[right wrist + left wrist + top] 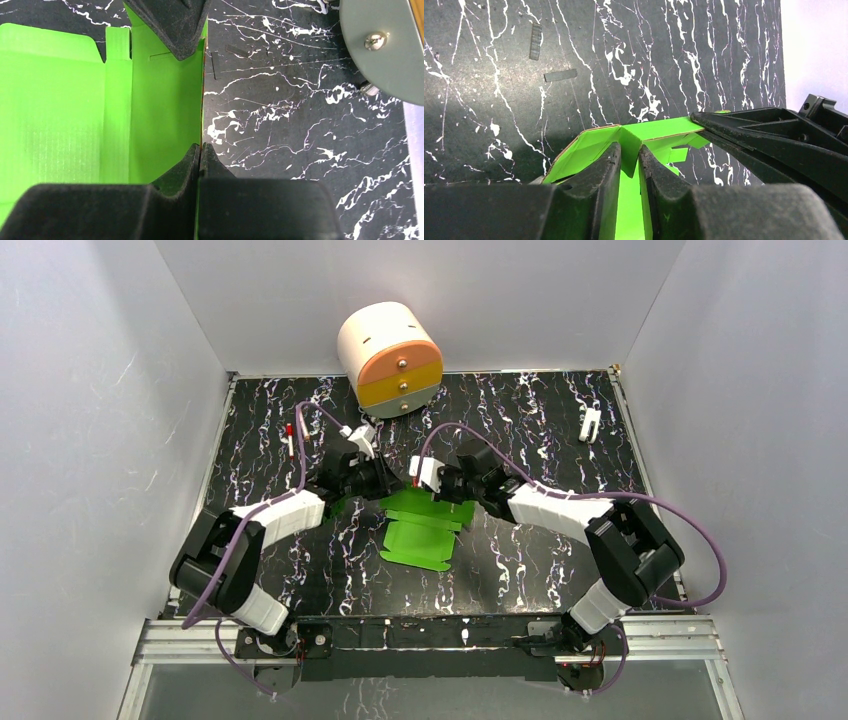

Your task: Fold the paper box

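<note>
There is one paper box (420, 530), a bright green die-cut sheet of thin card. It lies near the middle of the one black, white-veined table top (530, 560). Its near half is flat on the surface, and its far edge is raised between the two grippers.

The left gripper (385, 480) reaches in from 9 o'clock of the sheet. In the left wrist view this left gripper (630, 160) has its jaws drawn narrow, pinching a folded upright flap of the paper box (594, 145) between the two black fingers.

The right gripper (440, 483) comes in from 3 o'clock. In the right wrist view the right gripper (200, 150) has its jaws pressed together on the thin edge of a standing green wall. The rest of the paper box (60, 100) spreads to the left. One finger of the left gripper (175, 20) touches the same wall at 12 o'clock.

At 12 o'clock of the sheet, at the far table edge, sits one cream cylindrical drawer unit (390, 358). It shows three drawers, one orange above one yellow above one grey. One small white clip-shaped piece (590, 424) lies at 2 o'clock, well apart. One thin red-and-white stick (290, 438) lies at 10 o'clock. Two short dark strips (536, 41) (560, 75) lie on the table beyond the left fingers.
</note>
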{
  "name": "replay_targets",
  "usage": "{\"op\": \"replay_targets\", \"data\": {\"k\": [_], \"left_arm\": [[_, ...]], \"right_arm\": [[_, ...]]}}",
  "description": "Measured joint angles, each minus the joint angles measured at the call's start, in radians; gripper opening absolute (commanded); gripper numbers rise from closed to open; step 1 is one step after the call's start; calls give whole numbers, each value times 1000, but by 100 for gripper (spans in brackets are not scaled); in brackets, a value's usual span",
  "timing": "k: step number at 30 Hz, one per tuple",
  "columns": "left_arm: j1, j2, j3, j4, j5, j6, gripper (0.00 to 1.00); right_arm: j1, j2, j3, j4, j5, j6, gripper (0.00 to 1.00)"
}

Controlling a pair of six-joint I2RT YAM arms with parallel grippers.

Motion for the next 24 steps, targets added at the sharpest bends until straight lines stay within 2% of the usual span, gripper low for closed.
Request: {"op": "replay_targets", "data": {"k": [6,13,24], "left_arm": [[0,-55,-34,-10,-21,4,25],[1,-188,-94,-55,-79,3,32],[1,-380,-283,-114,-153,-65,39]], "right_arm": [[26,-8,0,-2,31,-60,0],[56,-17,0,-6,66,-117,0],[99,-31,-23,11,138,-175,0]]}}
